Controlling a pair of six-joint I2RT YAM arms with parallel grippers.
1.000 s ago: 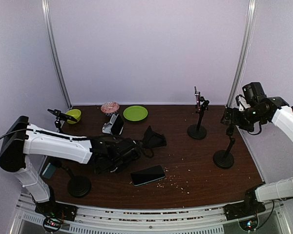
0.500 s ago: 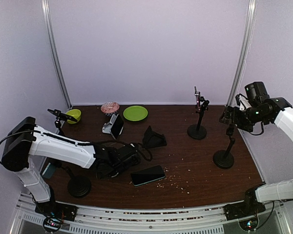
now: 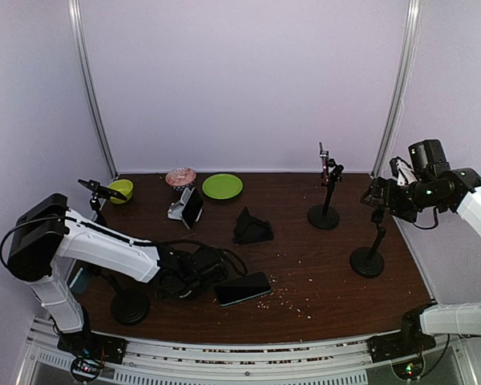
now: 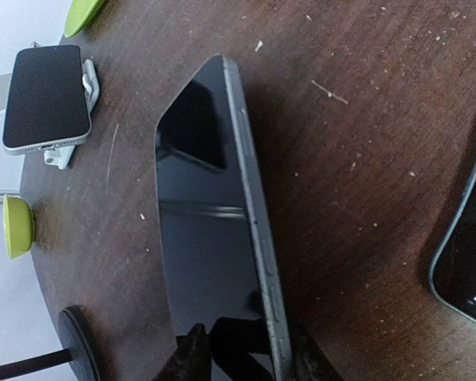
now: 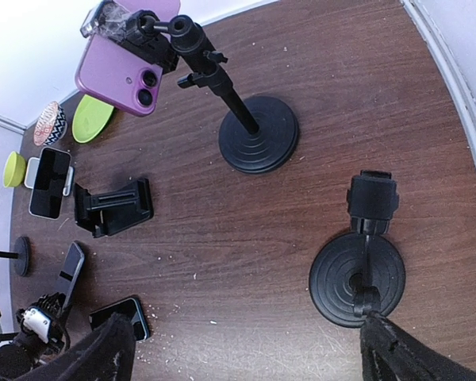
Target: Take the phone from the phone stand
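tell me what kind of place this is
Probably a robot test booth: plain lavender walls close around one dark table, robot arms are bolted to its near edge, and a purple phone sits clamped on a stand.

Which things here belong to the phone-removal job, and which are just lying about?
Job: slim dark phone standing on edge; left claw flanking its end; empty black folding phone stand.
Lying about: dark phone lying flat; black phone in white stand; purple phone on pole mount; round green plate; small green bowl.

The dark surface (image 3: 321, 257) holds a green plate (image 3: 222, 186) at the far edge, with a phone (image 3: 243, 288) (flat) and crumbs (image 3: 293, 299) by the near edge.
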